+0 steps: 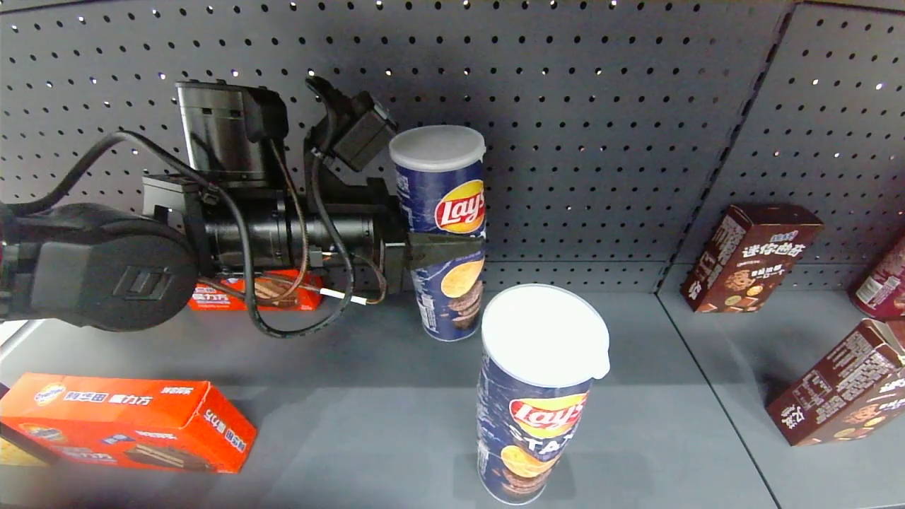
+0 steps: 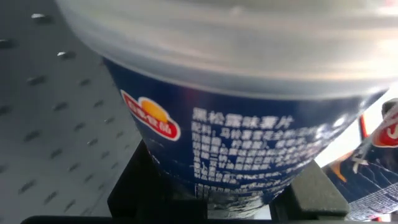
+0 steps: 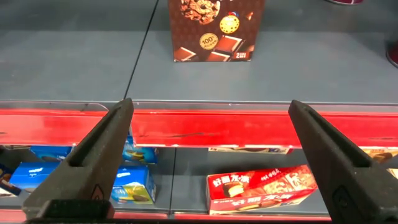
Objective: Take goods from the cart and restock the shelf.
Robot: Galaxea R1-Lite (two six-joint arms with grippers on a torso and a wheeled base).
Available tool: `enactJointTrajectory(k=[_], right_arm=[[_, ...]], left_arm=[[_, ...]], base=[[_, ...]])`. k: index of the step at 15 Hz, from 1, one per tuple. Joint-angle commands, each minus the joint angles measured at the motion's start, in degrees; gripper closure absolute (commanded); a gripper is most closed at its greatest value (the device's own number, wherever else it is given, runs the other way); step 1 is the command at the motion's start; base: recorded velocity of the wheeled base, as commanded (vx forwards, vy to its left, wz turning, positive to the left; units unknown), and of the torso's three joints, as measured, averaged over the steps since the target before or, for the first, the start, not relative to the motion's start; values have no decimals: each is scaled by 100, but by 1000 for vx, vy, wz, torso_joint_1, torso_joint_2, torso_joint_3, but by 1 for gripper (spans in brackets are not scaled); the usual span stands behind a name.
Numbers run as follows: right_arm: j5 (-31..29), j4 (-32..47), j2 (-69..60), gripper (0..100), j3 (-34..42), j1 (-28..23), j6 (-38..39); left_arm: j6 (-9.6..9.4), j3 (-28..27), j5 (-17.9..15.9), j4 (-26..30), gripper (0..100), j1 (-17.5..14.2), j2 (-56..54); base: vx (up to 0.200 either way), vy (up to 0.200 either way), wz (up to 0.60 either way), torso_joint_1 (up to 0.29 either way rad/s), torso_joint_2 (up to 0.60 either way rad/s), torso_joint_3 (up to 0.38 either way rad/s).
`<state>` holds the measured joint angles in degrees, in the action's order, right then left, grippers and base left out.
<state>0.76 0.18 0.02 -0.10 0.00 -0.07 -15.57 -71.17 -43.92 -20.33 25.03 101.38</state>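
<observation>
Holding tall blue chip can with white lid (image 1: 440, 191) tight in left gripper (image 1: 447, 252), just behind standing blue chip can (image 1: 537, 417) | right gripper (image 3: 210, 104) open, empty | one can placed, held one not let go yet

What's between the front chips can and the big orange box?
Just bare shelf between the front can and the orange box, seen in the head view.

Red box (image 1: 297, 295) mostly hidden behind left arm (image 1: 106, 265); maroon pack (image 1: 884, 286) cut by edge.
</observation>
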Motion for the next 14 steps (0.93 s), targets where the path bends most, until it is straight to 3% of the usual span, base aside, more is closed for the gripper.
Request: enactJointTrajectory(k=[1,6,7,10,12,14], right_arm=[[4,-1,-2,0,1,0,-1],[4,-1,-2,0,1,0,7],[4,-1,-2,0,1,0,-1],[4,-1,-2,0,1,0,-1],[4,8,-2,0,1,0,7],[4,-1,-2,0,1,0,-1]], left_arm=[[-8,-160,-248,-32,100,-24,339],[-60,-837,-609,21,100,-51,805],[-60,-925,-934,29,100,-59,875],[-78,-1110,-951,29,100,-95,1007],[-192,-1250,-951,196,100,-191,1104],[-623,-1426,-951,794,100,-262,1156]], base=[[0,0,0,0,0,0],[0,0,0,0,0,0],[0,0,0,0,0,0],[0,0,0,0,0,0],[0,0,0,0,0,0],[0,0,0,0,0,0]])
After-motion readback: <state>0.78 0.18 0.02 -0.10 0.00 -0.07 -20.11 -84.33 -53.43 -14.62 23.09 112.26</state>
